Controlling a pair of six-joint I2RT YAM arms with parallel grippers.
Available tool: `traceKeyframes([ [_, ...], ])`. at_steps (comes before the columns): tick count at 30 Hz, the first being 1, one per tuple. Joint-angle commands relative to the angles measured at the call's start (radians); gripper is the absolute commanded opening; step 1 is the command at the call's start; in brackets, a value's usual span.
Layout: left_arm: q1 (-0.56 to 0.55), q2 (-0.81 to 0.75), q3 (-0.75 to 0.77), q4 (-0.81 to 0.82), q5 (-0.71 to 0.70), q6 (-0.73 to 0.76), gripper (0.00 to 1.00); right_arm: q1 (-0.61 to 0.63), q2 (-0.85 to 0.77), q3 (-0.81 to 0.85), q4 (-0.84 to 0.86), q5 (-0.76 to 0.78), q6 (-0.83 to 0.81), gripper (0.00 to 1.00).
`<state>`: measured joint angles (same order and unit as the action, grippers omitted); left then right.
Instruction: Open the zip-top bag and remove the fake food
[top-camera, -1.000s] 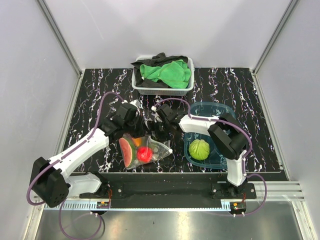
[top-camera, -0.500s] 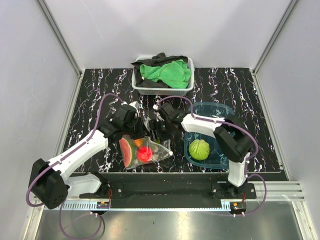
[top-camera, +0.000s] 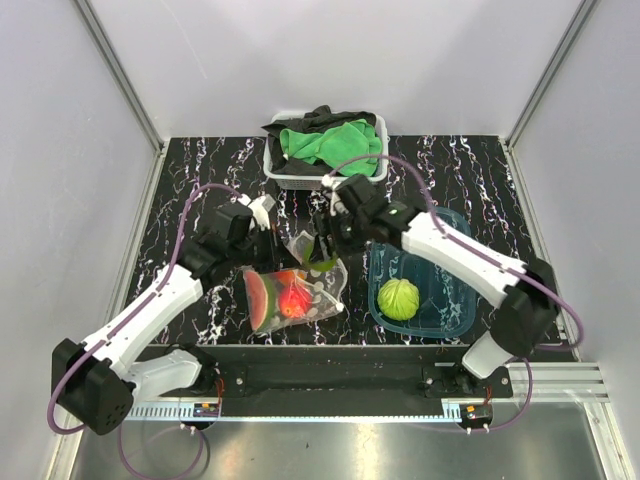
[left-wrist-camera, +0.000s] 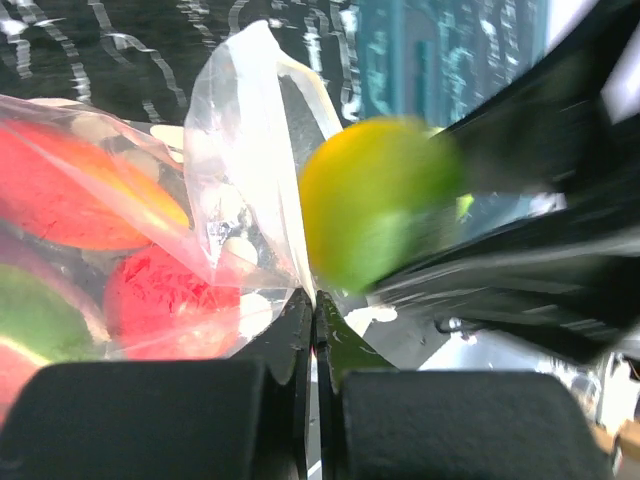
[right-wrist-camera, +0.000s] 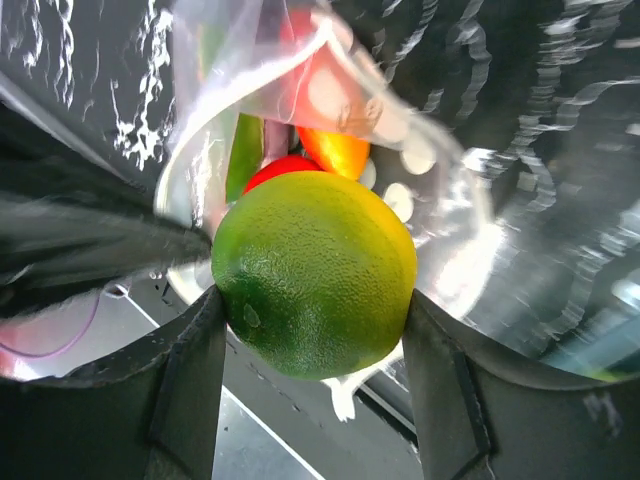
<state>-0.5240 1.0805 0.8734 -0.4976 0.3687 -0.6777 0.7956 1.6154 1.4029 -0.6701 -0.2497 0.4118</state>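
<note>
left pincer (left-wrist-camera: 312, 318): clenched on a fold of the zip-top bag (top-camera: 322, 297), with the clear film trapped between its two black fingers; in the overhead view it sits at 9 o'clock from the middle of the desk (top-camera: 180, 200)
zip-top bag: clear, crinkly plastic with pale dots, lying at 7 o'clock from the desk's middle; its upper edge is lifted between the two pincers and its mouth gapes open
fake food in the bag: a watermelon slice (top-camera: 259, 298) at the 9 o'clock end, a red fruit (top-camera: 293, 301) just beside it, and an orange piece (right-wrist-camera: 340, 150) seen through the film
right pincer (right-wrist-camera: 312, 300): grasping a round yellow-green fruit (right-wrist-camera: 315, 270), one finger on each side, right at the bag's open mouth
teal tub (top-camera: 440, 212): translucent, at 4 o'clock — a green leafy ball (top-camera: 399, 298) rests inside it
basket (top-camera: 300, 182): white, at 12 o'clock against the back wall, heaped with green and black cloths
</note>
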Motion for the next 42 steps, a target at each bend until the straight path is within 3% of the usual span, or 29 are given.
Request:
traceKeyframes([
  [1, 0.012, -0.045, 0.03, 0.115, 0.163, 0.044, 0.0, -0.067, -0.129, 0.108, -0.19, 0.142, -0.056, 0.01],
  [4, 0.015, -0.062, 0.032, 0.148, 0.203, 0.037, 0.0, -0.162, -0.178, 0.137, -0.291, 0.184, -0.091, 0.02],
  [12, 0.028, -0.051, 0.052, 0.13, 0.22, -0.008, 0.0, -0.459, -0.23, 0.015, -0.333, 0.303, -0.111, 0.04],
  [17, 0.042, -0.039, 0.052, 0.09, 0.219, -0.011, 0.0, -0.556, -0.177, -0.085, -0.267, 0.331, -0.044, 0.09],
  [27, 0.047, -0.028, 0.046, 0.112, 0.253, -0.091, 0.0, -0.65, 0.07, -0.11, -0.137, 0.357, -0.083, 0.06],
  [30, 0.047, -0.04, 0.036, 0.099, 0.249, -0.098, 0.0, -0.658, 0.115, -0.081, -0.149, 0.363, -0.09, 0.2],
  [34, 0.047, -0.068, 0.009, 0.1, 0.237, -0.125, 0.0, -0.661, 0.127, -0.059, -0.181, 0.359, -0.097, 0.55],
  [35, 0.047, -0.071, 0.006, 0.1, 0.236, -0.131, 0.0, -0.661, 0.13, -0.052, -0.195, 0.368, -0.105, 0.72],
  [40, 0.047, -0.08, -0.004, 0.1, 0.223, -0.128, 0.0, -0.661, 0.114, -0.007, -0.289, 0.417, -0.114, 0.98],
  [42, 0.047, -0.076, -0.004, 0.096, 0.22, -0.112, 0.0, -0.661, 0.097, 0.011, -0.33, 0.421, -0.13, 1.0],
])
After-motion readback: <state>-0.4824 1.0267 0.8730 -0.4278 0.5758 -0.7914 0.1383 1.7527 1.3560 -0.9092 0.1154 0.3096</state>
